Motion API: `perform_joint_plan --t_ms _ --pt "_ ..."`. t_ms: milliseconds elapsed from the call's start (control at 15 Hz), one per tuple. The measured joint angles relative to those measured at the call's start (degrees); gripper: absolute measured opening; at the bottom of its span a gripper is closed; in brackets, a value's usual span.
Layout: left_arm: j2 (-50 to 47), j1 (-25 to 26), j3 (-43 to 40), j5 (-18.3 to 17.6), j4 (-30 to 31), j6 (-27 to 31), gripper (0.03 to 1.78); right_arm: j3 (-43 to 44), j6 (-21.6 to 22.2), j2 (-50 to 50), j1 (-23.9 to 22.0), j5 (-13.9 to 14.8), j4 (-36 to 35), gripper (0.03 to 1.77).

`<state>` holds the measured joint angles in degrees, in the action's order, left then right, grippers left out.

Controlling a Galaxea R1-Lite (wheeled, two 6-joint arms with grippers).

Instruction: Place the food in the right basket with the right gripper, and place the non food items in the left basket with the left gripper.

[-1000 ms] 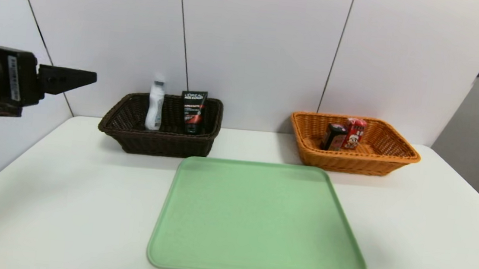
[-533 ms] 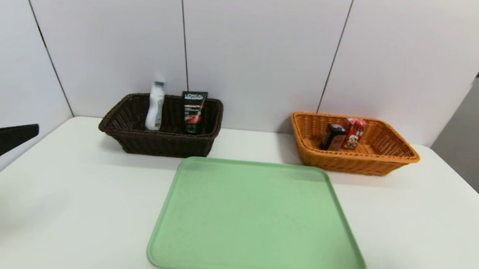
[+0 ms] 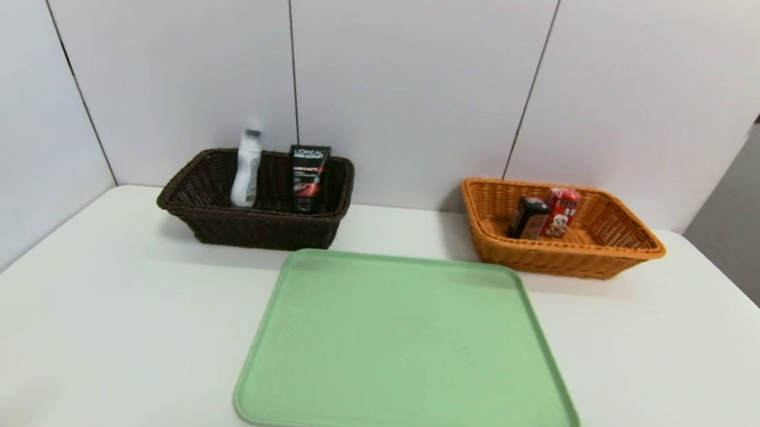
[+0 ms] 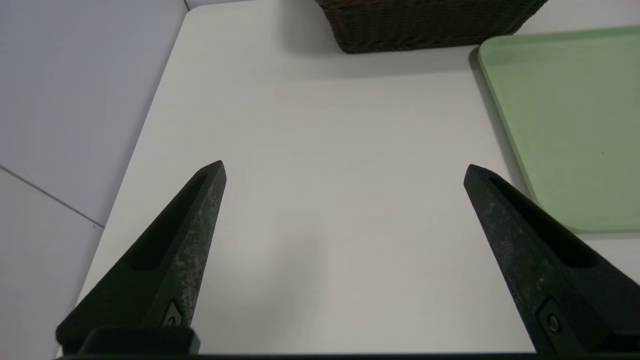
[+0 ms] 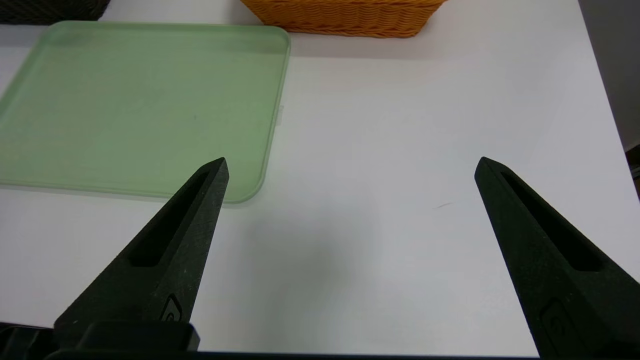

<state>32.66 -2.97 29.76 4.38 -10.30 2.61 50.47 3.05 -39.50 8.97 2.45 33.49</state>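
- Head view first: a big green tray (image 3: pixel 413 350) sits in the middle of the white bench (image 3: pixel 104 299), nothing on it, and it lies just in front of the gap between the two baskets.
- Plain white wall panels run behind everything, both baskets close to them.
- Left basket (image 3: pixel 257 223) is the dark brown wicker one, back left. Inside, the slim white bottle (image 3: pixel 245 169) with its grey cap stands upright, and the black L'Oreal tube (image 3: pixel 307 178) stands next to it, label facing out, poking above the rim.
- Right basket (image 3: pixel 559 253) is the orange wicker one, back right. The dark boxy pack (image 3: pixel 529 218) and the red carton (image 3: pixel 561 213) with the cartoon face sit side by side in it, touching or nearly so.
- Left end effector (image 4: pixel 345 167) is down near the front left corner of the bench, fingers spread wide, gripping nothing. The tray edge and the brown basket are ahead of it.
- Right end effector (image 5: pixel 350 165) hangs over the bare bench right of the tray, also wide apart and empty-handed, with the orange basket farther ahead.
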Motion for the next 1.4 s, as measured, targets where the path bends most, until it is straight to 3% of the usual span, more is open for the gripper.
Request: perform_joint_plan --t_ms 200,733,933,1133,1400 --pt "-6.0 1.2 -2.3 0.2 -5.4 -0.3 1.69 -3.1 -0.3 4.5 -0.7 -0.1 0.0 1.70" --pt "-18.4 3.7 -11.5 -0.7 -5.8 0.1 1.69 -15.2 -2.7 18.5 -3.7 -0.6 -3.6 1.70" --pt "-21.0 3.8 -14.0 -1.1 -5.3 -0.4 1.69 -20.0 -3.0 22.2 -4.4 -0.5 -7.6 1.70" --pt "-22.0 3.8 -16.0 -1.0 -2.0 -0.5 1.69 -24.3 -3.5 23.9 -5.8 -1.8 -18.4 1.70" --pt "-23.3 3.7 -20.2 -1.9 2.3 0.1 1.69 -28.3 -4.8 29.1 -8.2 -3.6 -15.4 1.70"
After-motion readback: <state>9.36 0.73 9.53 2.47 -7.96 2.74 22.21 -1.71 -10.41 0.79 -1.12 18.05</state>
